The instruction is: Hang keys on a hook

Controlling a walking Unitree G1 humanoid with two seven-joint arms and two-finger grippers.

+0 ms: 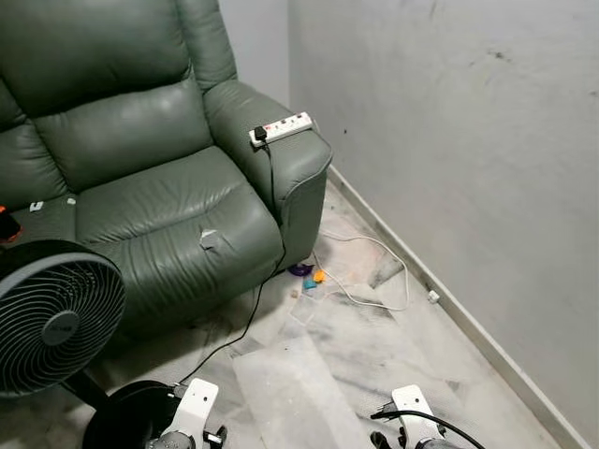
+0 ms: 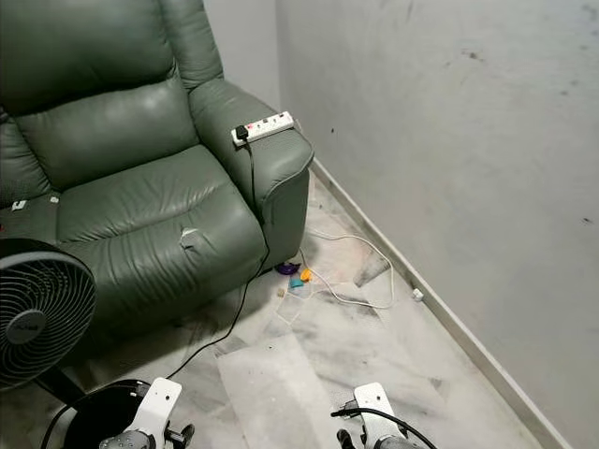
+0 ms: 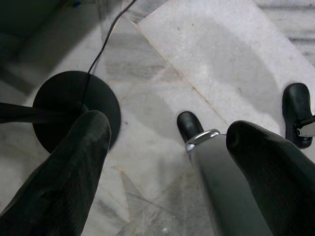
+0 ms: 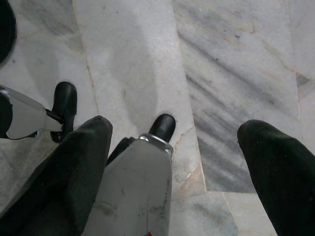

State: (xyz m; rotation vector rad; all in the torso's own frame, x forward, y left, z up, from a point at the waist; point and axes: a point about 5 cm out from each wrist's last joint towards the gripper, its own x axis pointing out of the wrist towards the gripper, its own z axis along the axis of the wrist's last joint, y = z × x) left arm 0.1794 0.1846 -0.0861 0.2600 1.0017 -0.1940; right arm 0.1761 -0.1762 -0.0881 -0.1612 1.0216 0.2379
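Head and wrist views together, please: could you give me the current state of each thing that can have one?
Left pincer: open, holding nothing, pointed at the floor.
Right pincer: open, holding nothing, pointed at the floor.
Power strip: lying on the armchair's arm, one black plug in.
Armchair: unoccupied, a small tear in the seat front.
Fan: upright beside the armchair; whether it runs, cannot tell.
White cable: loose on the floor by the wall.

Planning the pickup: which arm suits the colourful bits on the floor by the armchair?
Probably right: the open right gripper faces bare floor, while the fan base crowds the left gripper.
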